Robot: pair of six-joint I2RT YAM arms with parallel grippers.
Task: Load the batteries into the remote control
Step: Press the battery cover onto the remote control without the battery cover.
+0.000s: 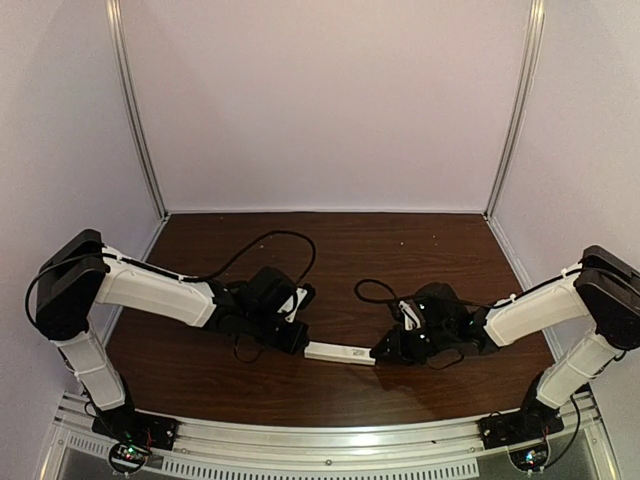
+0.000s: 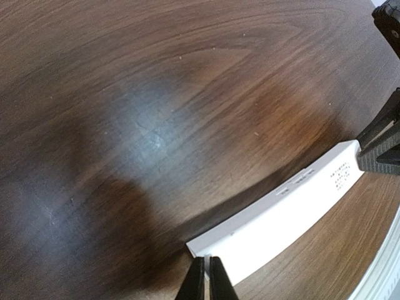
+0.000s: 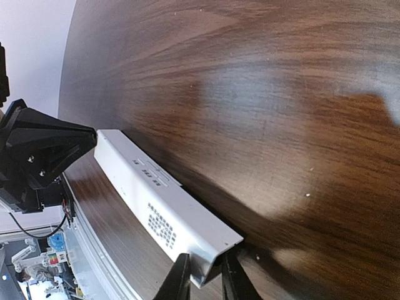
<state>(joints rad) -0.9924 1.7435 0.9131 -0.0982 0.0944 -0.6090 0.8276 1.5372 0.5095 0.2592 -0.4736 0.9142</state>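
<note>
Top external view, remote control [image 1: 340, 352]: white bar lying flat near the front edge of the table [image 1: 400, 250], its printed face up, probably so the battery side can be reached; one gripper at each end.
Right gripper [image 3: 204, 273]: fingers nipped onto the bar's end lip, apparently steadying it.
Left gripper [image 2: 206, 282]: fingers pressed together, tips touching the opposite end; no clear hold.
Batteries: none visible.
Surface: dark brown wood grain, slightly glossy.
Room: pale lilac walls [image 1: 330, 100], metal corner posts [image 1: 140, 130].
</note>
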